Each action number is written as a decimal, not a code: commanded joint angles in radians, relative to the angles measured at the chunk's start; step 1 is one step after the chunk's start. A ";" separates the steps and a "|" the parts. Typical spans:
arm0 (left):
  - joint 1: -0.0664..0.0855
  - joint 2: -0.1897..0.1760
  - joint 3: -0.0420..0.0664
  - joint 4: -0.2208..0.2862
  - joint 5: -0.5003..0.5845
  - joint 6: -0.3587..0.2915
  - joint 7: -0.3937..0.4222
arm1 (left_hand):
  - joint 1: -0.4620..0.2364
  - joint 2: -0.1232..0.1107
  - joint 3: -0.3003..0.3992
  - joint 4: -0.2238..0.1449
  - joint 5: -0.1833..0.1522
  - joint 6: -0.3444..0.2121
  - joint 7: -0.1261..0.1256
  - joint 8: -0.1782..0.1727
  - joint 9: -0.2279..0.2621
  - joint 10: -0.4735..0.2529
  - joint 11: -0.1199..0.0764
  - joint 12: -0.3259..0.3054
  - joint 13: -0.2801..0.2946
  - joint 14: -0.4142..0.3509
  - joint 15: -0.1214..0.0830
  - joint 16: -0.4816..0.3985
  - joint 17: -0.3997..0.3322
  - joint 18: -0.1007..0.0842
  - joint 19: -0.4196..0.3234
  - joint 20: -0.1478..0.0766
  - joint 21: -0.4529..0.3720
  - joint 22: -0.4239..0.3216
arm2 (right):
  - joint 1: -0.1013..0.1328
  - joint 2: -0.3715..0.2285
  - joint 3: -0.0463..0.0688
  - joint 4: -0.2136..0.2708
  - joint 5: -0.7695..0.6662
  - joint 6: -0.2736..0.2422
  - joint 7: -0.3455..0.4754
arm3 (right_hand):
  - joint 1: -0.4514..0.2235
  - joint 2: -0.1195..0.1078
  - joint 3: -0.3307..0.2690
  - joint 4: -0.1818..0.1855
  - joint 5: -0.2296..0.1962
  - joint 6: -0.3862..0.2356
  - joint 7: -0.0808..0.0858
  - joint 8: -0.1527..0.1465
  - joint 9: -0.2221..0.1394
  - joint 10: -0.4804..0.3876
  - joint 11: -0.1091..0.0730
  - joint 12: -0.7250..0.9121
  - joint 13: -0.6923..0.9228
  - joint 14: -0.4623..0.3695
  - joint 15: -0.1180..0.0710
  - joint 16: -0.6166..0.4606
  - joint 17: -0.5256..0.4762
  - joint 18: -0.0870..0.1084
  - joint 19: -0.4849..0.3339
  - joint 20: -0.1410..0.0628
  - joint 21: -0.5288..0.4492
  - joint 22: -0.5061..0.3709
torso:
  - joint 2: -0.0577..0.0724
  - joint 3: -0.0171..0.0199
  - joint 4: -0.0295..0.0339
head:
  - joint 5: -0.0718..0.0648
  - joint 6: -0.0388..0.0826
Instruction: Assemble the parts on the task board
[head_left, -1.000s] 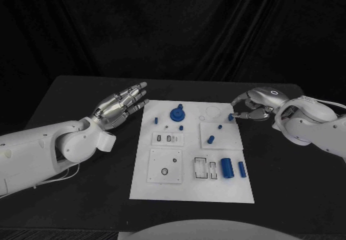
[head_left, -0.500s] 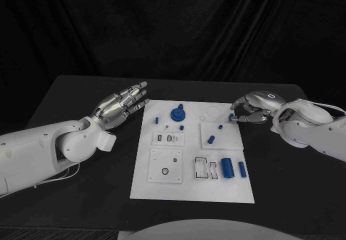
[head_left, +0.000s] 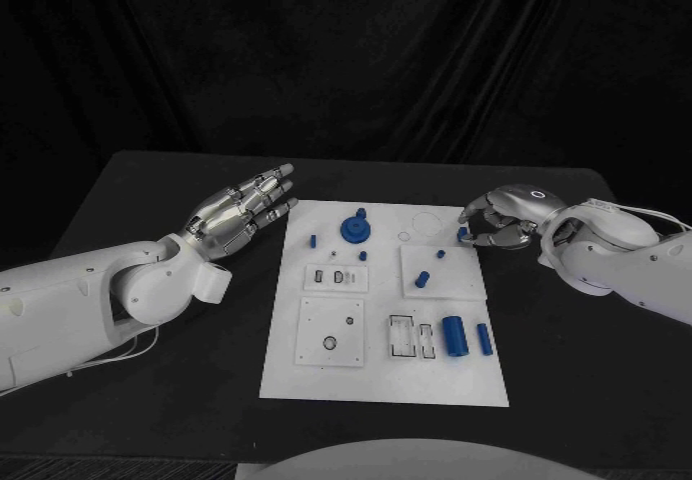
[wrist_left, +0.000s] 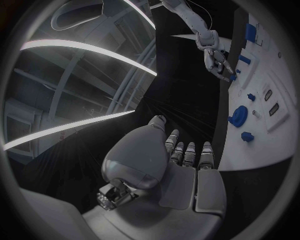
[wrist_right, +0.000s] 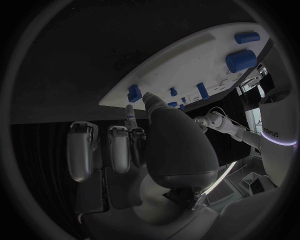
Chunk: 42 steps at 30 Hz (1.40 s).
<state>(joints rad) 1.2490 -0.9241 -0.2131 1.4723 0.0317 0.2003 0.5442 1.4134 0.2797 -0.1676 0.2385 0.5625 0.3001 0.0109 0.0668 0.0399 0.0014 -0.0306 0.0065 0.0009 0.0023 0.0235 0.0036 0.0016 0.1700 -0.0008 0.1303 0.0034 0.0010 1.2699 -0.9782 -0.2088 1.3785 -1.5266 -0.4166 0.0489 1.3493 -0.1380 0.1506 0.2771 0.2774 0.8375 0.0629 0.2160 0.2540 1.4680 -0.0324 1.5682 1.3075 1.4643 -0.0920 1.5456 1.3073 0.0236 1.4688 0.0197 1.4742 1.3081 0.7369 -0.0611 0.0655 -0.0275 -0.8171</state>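
The white task board (head_left: 378, 370) lies in the middle of the black table. Blue parts on it include a round disc with a peg (head_left: 355, 229), a fat cylinder (head_left: 453, 336) and a slim bar (head_left: 483, 339). A small blue piece (head_left: 462, 234) stands at the board's far right corner. My right hand (head_left: 499, 222) curls round that piece, thumb and a fingertip (wrist_right: 129, 111) right beside the piece (wrist_right: 134, 93); whether they pinch it I cannot tell. My left hand (head_left: 242, 210) hovers left of the board, flat, fingers straight, holding nothing.
More small blue pegs (head_left: 423, 279) stand on the board's raised tiles, and two rectangular slots (head_left: 411, 336) lie next to the cylinder. The left wrist view shows the board (wrist_left: 275, 80), the disc (wrist_left: 238, 116) and the right hand (wrist_left: 215, 62) beyond my left hand (wrist_left: 181, 160).
My right hand has sunk a little and drawn closer round the small blue piece at the corner. The piece and the left hand have stayed put.
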 joint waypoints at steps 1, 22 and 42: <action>-0.002 0.002 0.001 0.000 -0.004 0.017 0.014 | 0.009 -0.001 0.002 -0.001 0.004 -0.003 0.003 0.004 0.000 -0.001 0.008 -0.007 -0.001 -0.002 0.006 -0.004 -0.002 0.008 0.001 0.008 -0.003 -0.001 | -0.003 0.003 0.001 -0.005 -0.006 0.018 -0.034 | 0.013 0.002 0.005 -0.001 0.006 -0.005 0.002 0.005 0.002 0.103 0.007 0.003 0.263 0.102 0.006 0.005 0.244 0.005 0.044 0.007 -0.006 0.216 | 0.000 0.0001 -0.0011 | 0.001 -0.001; -0.002 0.002 0.001 -0.002 -0.004 0.021 0.011 | 0.009 -0.001 0.003 -0.003 0.005 -0.003 0.005 0.005 0.000 -0.001 0.010 -0.007 -0.001 -0.002 0.007 -0.004 -0.002 0.007 0.001 0.010 -0.003 -0.001 | -0.008 0.019 0.001 -0.024 -0.006 0.030 -0.057 | 0.031 0.003 0.006 -0.010 0.008 0.002 0.006 0.022 0.014 0.103 0.010 0.003 0.263 0.101 0.009 0.000 0.238 0.006 0.041 0.008 -0.012 0.213 | 0.000 -0.0001 -0.0012 | 0.005 -0.006; -0.003 0.002 0.001 -0.002 -0.004 0.026 0.006 | 0.009 0.000 0.004 -0.004 0.005 -0.003 0.006 0.005 0.000 -0.001 0.011 -0.007 -0.001 -0.002 0.007 -0.004 -0.002 0.007 0.001 0.010 -0.003 -0.001 | -0.012 0.035 0.001 -0.032 -0.006 0.028 -0.064 | 0.044 0.025 0.006 -0.020 0.007 0.034 0.003 0.089 0.054 0.103 0.008 0.003 0.263 0.099 0.008 -0.008 0.229 0.009 0.037 0.009 -0.024 0.210 | 0.000 -0.0001 -0.0012 | 0.005 -0.013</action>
<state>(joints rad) 1.2483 -0.9225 -0.2131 1.4693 0.0317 0.2084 0.5417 1.4134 0.2797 -0.1677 0.2386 0.5625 0.3001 0.0109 0.0667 0.0399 -0.0023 -0.0270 0.0065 0.0017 0.0023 0.0234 0.0036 0.0013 0.1701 0.0030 0.1341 0.0034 0.0014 1.2604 -0.9433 -0.2087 1.3481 -1.5269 -0.3905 0.0101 1.3923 -0.1164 0.1577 0.2628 0.2831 0.8657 0.0647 0.3025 0.3068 1.4649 -0.0284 1.5682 1.3076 1.4670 -0.0892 1.5413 1.3073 0.0237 1.4650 0.0234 1.4560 1.3076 0.7372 -0.0610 0.0644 -0.0227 -0.8296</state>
